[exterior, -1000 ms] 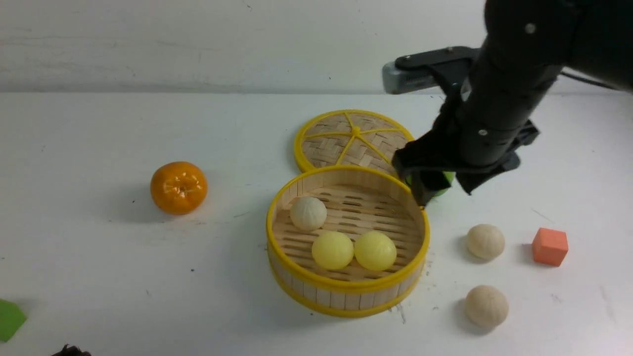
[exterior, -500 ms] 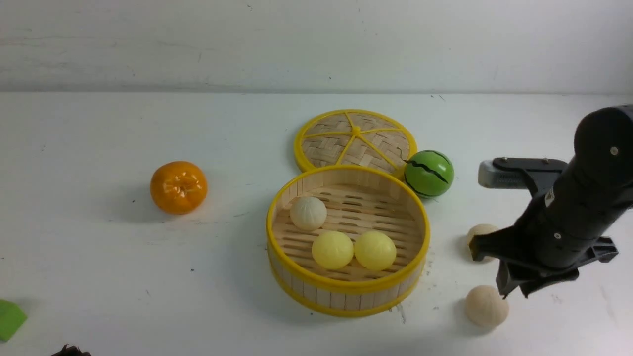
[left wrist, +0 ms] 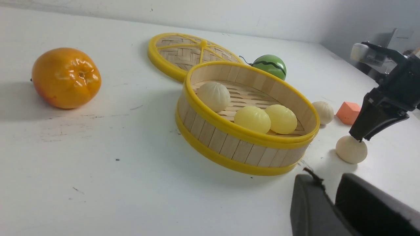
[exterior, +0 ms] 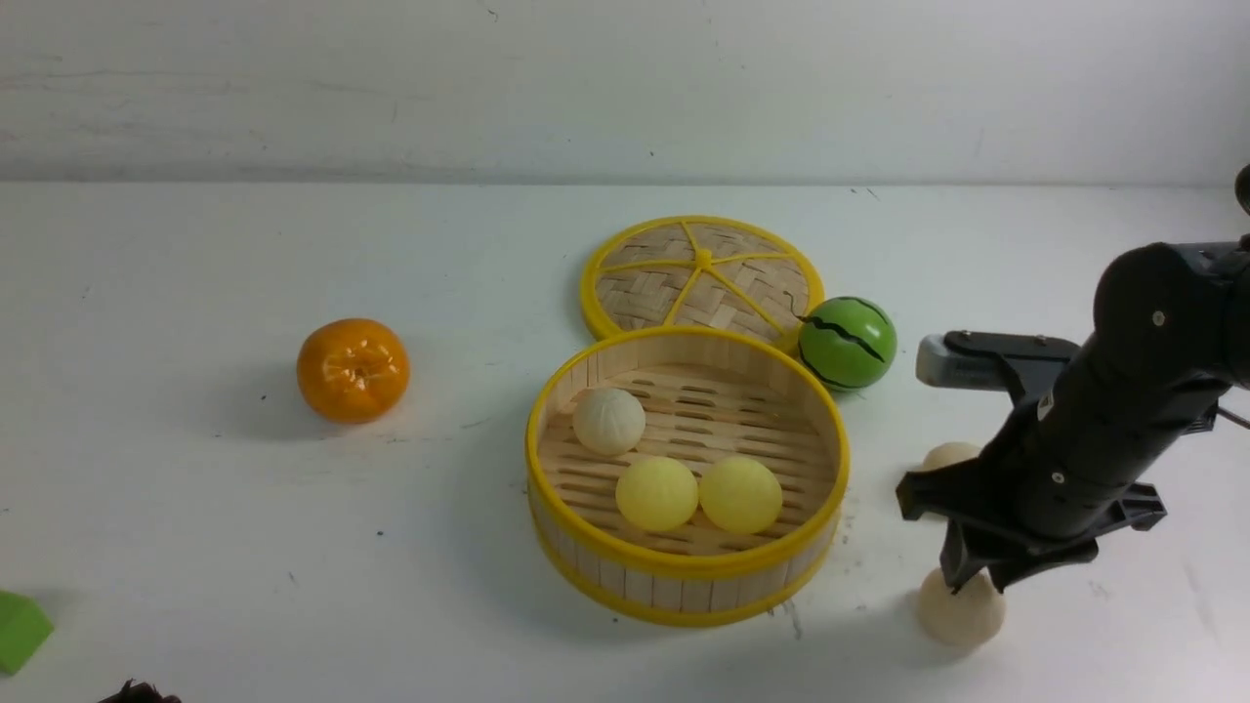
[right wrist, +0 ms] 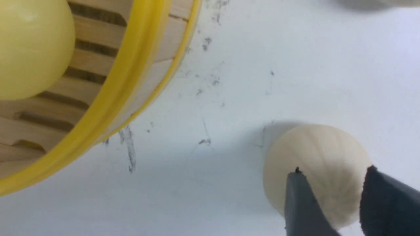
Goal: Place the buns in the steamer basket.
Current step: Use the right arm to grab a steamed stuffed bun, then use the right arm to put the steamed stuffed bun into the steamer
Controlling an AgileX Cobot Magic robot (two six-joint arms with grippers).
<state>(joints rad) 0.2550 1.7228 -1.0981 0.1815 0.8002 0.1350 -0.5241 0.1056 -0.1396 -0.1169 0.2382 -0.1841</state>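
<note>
Right of the steamer basket (exterior: 684, 578), on the bench (exterior: 195, 537) | our right hand (exterior: 977, 584) grips the near bun (exterior: 962, 617) | far bun (exterior: 949, 454) lies there too | inside the basket: cream bun (exterior: 608, 421), yellow bun (exterior: 657, 493), second yellow bun (exterior: 740, 494) | left hand (left wrist: 329, 188): we cannot tell

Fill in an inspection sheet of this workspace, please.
Surface: white table, some dark scuffs.
Job's things: basket holds a cream bun and two yellow buns; near bun and far bun lie outside on the table.
Clutter: orange, striped ball, lid, orange cube, green block.
Tools: right tool closed on the near bun; left tool slightly open, empty.
Cables: perhaps one thin cable at the front view's right edge.
Surroundings: white wall.
</note>
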